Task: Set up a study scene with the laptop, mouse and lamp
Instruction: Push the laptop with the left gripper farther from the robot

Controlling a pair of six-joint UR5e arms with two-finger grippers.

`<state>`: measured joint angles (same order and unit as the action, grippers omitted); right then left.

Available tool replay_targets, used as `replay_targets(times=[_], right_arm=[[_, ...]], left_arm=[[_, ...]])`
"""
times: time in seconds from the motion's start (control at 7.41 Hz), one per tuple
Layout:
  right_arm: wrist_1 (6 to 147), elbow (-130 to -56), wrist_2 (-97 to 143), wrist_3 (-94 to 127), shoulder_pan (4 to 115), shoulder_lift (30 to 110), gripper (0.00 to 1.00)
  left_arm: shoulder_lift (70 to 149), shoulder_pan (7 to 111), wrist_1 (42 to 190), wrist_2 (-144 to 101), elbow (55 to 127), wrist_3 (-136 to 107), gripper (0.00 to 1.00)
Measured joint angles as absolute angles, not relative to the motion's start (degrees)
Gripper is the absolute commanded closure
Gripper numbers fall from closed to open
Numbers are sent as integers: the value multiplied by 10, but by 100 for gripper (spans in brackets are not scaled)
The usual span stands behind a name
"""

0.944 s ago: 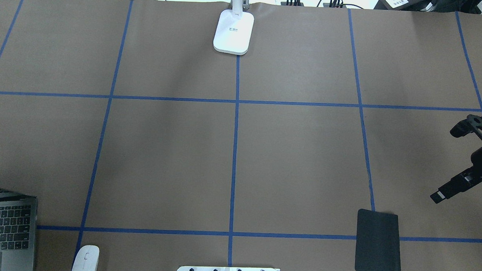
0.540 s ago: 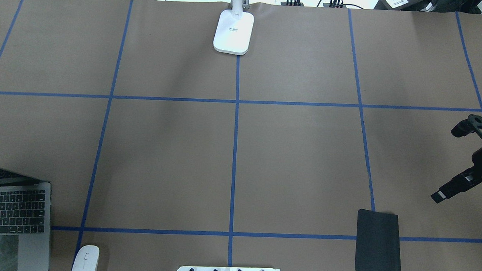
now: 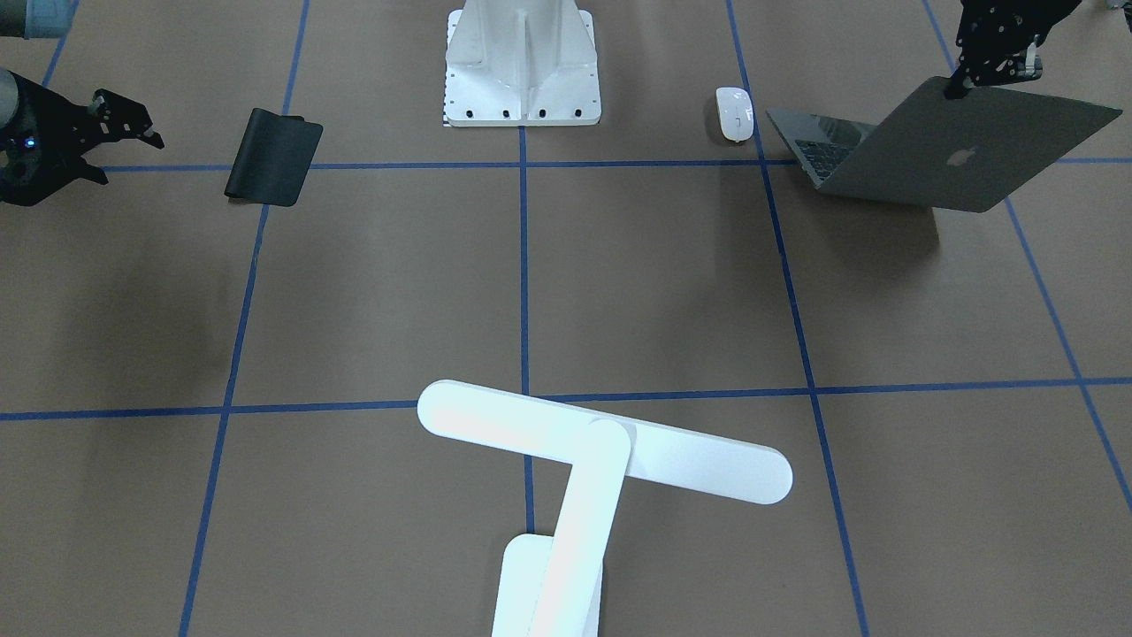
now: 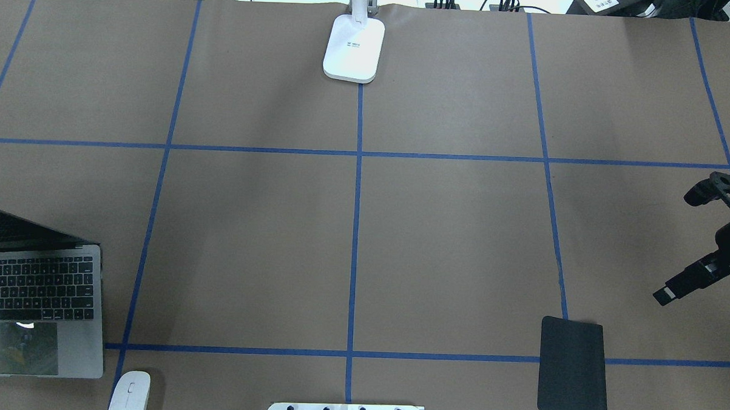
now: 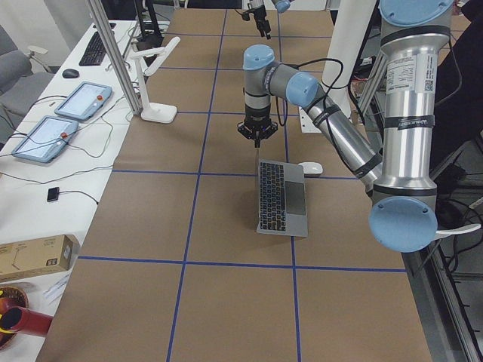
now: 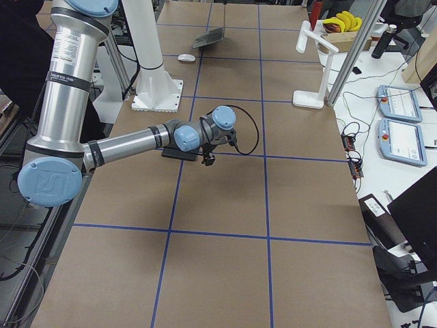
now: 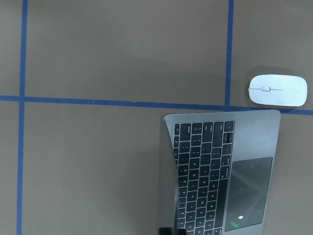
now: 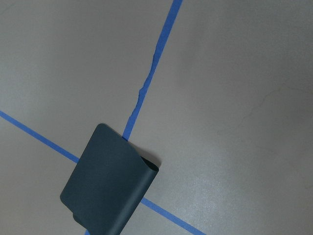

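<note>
The surface [image 4: 449,232] is covered in brown paper marked into squares by blue tape [image 4: 355,229]; at the middle of its far edge stands the lamp [image 3: 610,456], its long bar head lying crosswise over the slanted arm, well apart from everything else; the laptop [image 4: 40,297] hangs open in the air at the near end on the robot's left, keyboard facing the robot, lid tilted back so that the logo shows from the operators' side; the white bolted pedestal [image 3: 522,62] stands at the middle of the near edge, between the laptop's side and the black mouse pad [image 4: 572,370]; that pad lies flat across a tape line on the robot's right, one end curled up a little; the mouse [image 4: 129,392] lies just beside the laptop's front corner toward the pedestal, close to it but not touching, a tape line running between the two.

The left pincer [image 3: 957,88] points down at the top edge of the laptop's lid and pinches that edge, a dark fingertip on either face of it in the wrist view; the right pincer [image 4: 666,294] hangs above bare paper near the mouse pad, off to its outer side, holding nothing; its fingers are spread.
</note>
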<state>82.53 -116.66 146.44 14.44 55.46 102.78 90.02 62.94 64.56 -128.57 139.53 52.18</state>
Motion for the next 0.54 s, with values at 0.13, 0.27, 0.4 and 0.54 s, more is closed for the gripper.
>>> replay_targets(times=[0.13,0.27,0.4,0.54], right_arm=[[825,-1167,1464,145,556,1028,0],[825,-1167,1464,145,556,1028,0],[825,-1167,1463,146,558,1028,0],[825,-1166,1463,146,559,1027,0]], left_arm=[[926,630,632,-1276,1382,522,100],[959,631,622,-1272,1362,522,100],[998,629,606,-1269,1341,522,100],[1041,627,583,-1263,1322,522,100]])
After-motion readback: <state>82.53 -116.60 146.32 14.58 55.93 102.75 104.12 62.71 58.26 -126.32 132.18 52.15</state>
